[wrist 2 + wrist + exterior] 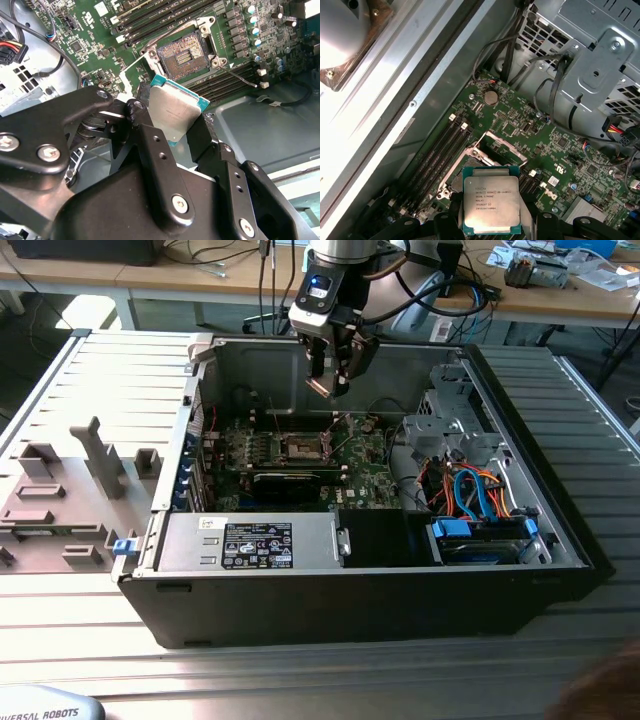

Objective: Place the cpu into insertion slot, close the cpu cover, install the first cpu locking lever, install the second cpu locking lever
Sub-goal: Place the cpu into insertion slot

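My gripper [328, 383] hangs inside the open computer case, above the motherboard [290, 475], shut on the cpu [172, 112]. The chip's silver-grey top faces the camera in the first wrist view [490, 200], a black finger on each side edge. Below it, the insertion slot [185, 52] lies uncovered, its dark pin field in a silver rim, seen on the board in the exterior view [303, 448]. The cpu cover [502, 145] is swung up on its hinge beside the socket. A thin wire locking lever [240, 75] stands free next to the socket.
Memory slots [150, 22] flank the socket. A grey drive cage [450, 420] with orange and blue cables [470, 495] fills the case on the exterior view's right. The power supply [250, 540] runs along the near wall. Grey fixtures [60, 490] sit on the table left of the case.
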`<state>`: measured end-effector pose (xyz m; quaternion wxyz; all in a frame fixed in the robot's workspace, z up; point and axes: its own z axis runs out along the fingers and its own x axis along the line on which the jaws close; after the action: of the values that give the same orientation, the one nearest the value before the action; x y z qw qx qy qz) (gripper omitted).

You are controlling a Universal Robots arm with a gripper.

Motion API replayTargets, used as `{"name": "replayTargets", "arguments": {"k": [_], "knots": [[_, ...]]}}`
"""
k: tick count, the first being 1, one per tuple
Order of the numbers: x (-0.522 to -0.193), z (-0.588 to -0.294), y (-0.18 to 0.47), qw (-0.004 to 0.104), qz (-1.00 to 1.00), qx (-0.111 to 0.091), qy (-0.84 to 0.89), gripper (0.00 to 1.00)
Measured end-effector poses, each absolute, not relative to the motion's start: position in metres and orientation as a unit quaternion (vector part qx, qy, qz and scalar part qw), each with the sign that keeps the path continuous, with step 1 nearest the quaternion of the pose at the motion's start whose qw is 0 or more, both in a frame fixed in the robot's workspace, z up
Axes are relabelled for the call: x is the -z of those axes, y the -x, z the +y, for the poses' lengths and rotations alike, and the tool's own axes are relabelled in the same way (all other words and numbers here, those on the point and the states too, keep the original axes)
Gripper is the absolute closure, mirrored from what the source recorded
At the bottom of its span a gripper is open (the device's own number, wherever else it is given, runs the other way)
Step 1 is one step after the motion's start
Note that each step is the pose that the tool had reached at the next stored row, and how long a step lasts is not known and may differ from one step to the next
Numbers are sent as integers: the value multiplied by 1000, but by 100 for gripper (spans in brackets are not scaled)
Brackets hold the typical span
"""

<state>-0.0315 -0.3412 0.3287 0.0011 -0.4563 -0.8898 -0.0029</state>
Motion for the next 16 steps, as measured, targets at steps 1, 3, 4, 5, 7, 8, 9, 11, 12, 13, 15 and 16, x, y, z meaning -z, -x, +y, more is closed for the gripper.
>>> {"name": "replayTargets", "arguments": {"k": [1, 3, 4, 5, 7, 8, 9, 11, 12, 13, 15, 16], "knots": [[-329, -341, 32, 1, -890, 3, 457, 46], [-329, -341, 32, 1, -889, 3, 457, 46], [-329, -341, 32, 1, -889, 3, 458, 46], [-329, -341, 32, 1, -889, 3, 458, 46], [-329, -341, 32, 1, -888, 3, 459, 46], [-329, -341, 32, 1, -888, 3, 460, 46], [-329, -341, 32, 1, -888, 3, 461, 46], [-329, -341, 32, 1, -887, 3, 461, 46], [-328, -341, 32, 1, -887, 3, 462, 46], [-328, -341, 32, 1, -887, 3, 462, 46], [-328, -341, 32, 1, -886, 3, 463, 46], [-328, -341, 32, 1, -886, 3, 463, 46]]}}
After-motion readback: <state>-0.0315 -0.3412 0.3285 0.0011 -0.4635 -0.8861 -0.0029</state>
